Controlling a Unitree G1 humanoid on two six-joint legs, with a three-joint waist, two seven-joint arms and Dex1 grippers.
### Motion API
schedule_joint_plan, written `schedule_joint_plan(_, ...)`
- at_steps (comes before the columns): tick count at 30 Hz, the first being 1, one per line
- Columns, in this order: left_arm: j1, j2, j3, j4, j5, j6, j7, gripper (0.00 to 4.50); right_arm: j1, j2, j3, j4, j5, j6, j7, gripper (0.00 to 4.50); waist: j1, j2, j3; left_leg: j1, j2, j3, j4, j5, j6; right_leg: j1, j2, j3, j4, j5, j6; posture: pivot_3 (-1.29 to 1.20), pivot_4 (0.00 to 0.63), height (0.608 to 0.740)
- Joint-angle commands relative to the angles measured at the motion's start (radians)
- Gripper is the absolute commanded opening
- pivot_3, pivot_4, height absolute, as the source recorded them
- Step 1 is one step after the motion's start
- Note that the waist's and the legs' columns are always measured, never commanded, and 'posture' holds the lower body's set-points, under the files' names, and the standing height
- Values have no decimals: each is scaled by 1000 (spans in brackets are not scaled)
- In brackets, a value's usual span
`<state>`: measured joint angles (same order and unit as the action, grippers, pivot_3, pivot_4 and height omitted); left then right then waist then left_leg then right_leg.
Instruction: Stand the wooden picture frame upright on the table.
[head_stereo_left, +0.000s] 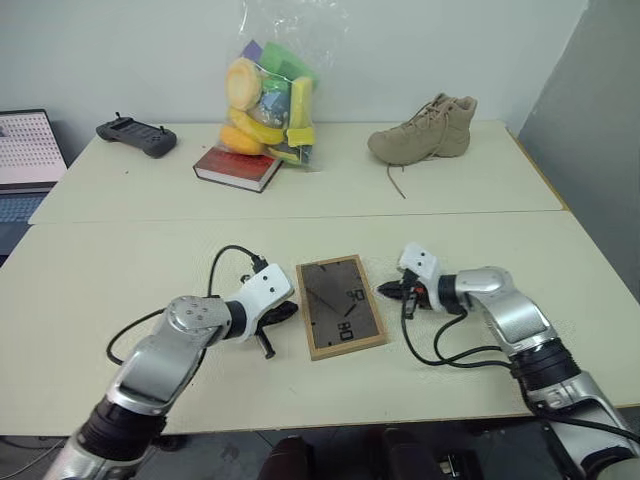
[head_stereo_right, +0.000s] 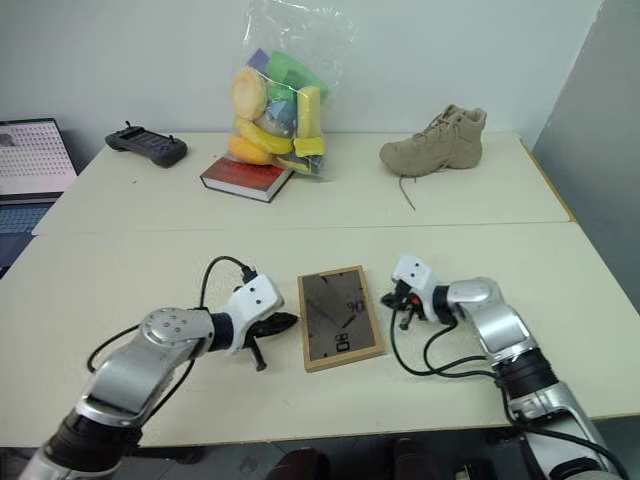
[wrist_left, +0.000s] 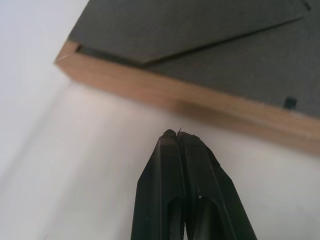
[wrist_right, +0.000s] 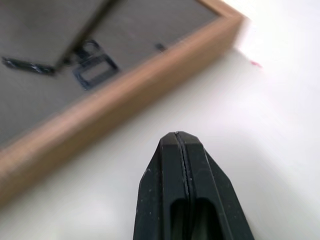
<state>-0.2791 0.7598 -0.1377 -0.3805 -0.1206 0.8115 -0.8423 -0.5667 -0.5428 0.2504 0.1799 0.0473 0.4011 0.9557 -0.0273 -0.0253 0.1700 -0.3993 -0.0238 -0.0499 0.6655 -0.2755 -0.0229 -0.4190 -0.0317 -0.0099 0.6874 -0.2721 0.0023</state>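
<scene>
A: Where is the wooden picture frame (head_stereo_left: 341, 305) now?
B: Flat on the near half of the surface (head_stereo_left: 470, 200), just in front of the seam, between the two grippers; it lies face down, so its dark brown back is up, ringed by a light-wood border.
A: Any detail on that back?
B: A fold-out stand lies folded flat against it, with small dark metal fittings near one end; the long sides run roughly away from the robot, slightly turned.
A: And the grippers?
B: The left gripper (head_stereo_left: 289, 311) sits just beside the frame's left edge, fingers (wrist_left: 175, 170) pressed together, holding nothing; the right gripper (head_stereo_left: 385, 290) is near the right edge, fingers (wrist_right: 177, 165) likewise together and empty.
</scene>
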Motion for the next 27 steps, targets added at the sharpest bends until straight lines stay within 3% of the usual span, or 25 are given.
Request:
schedule_joint_plan(1,20,54,160,-5,-168,97,-116,203,-2,-31,-63,-28,17,-47,-6,0,-1,0,0,0,0,0,0,0,0,0,0,0,0,0,0,0,150,740)
schedule_joint_plan(7,56,6,424,-17,-599,557,-234,1352,55,-19,-63,-78,28,-40,-15,0,-3,0,0,0,2,0,0,0,0,0,1,0,-1,0,0,0,150,740)
schedule_joint_plan(10,50,-65,524,36,-682,759,-188,2042,68,4,-51,-81,21,-40,-27,0,-3,0,0,0,1,0,1,0,0,2,1,-1,-1,0,0,0,150,740)
schedule_joint_plan(14,95,-172,589,159,-747,803,-44,2876,80,45,-29,-85,11,-38,-56,0,-3,0,0,4,1,-2,0,0,0,6,1,-1,-2,0,0,0,150,740)
schedule_joint_plan(21,103,-298,593,273,-771,803,141,4352,79,117,30,-92,-5,-27,-84,0,-1,0,-1,10,1,-3,-1,0,-1,11,1,-1,-5,0,0,0,150,740)
schedule_joint_plan(27,77,-375,526,305,-753,795,194,4445,59,190,77,-109,-16,-9,-106,0,-1,7,-11,16,0,-3,-3,0,-1,15,1,1,-6,0,0,0,150,740)
